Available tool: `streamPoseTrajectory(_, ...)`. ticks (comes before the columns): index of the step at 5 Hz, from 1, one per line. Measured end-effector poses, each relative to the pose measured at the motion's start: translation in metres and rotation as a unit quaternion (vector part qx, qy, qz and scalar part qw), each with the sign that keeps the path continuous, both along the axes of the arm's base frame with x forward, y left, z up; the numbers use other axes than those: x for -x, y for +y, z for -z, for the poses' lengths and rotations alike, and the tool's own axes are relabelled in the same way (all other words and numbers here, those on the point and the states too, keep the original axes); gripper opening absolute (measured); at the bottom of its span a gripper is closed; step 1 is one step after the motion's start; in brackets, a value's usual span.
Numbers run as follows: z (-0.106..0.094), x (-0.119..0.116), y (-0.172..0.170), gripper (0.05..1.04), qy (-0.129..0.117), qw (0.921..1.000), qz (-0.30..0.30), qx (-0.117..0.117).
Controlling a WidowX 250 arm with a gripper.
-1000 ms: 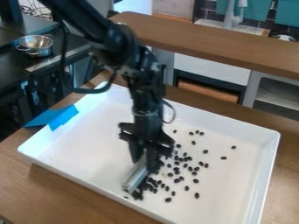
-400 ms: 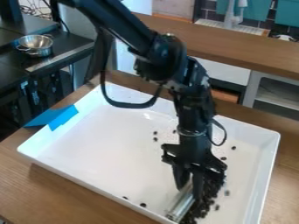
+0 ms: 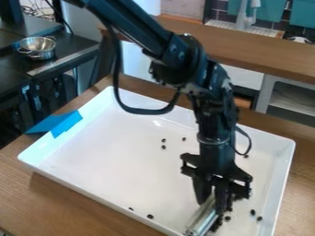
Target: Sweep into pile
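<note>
On the brown wooden table (image 3: 21,198) lies a white rectangular plastic tray (image 3: 104,161). Compared with the earlier frame, the black two-finger gripper (image 3: 212,199) has moved right and nearer, to the near right part of the tray. Its jaws are pinching a silvery straight bar (image 3: 201,218). Small black oval pieces (image 3: 252,212) lie right of it; 5 others stay scattered further left.

Can see a wide white tray (image 3: 111,161) lying flat on the brown wooden table (image 3: 61,198), with blue tape (image 3: 66,123) stretching from the tray's left rim onto the wood.
</note>
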State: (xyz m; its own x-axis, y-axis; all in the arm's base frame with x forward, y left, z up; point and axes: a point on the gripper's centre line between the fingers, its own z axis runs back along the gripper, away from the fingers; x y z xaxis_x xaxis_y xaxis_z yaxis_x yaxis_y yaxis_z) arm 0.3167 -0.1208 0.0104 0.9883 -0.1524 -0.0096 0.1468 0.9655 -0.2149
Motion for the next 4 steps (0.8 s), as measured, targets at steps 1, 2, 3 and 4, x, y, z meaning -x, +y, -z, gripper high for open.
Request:
streamPoseTrajectory(1,-0.010,0.002,0.028,0.349,-0.014,0.9999,0.004,0.009)
streamPoseTrajectory(2,-0.022,0.001,0.072,0.349,-0.034,0.9992,0.005,0.020)
streamPoseTrajectory(3,-0.032,0.003,0.115,0.349,-0.036,0.9988,0.009,0.034)
streamPoseTrajectory(4,-0.058,-0.017,0.158,0.349,-0.063,0.9974,-0.006,0.034)
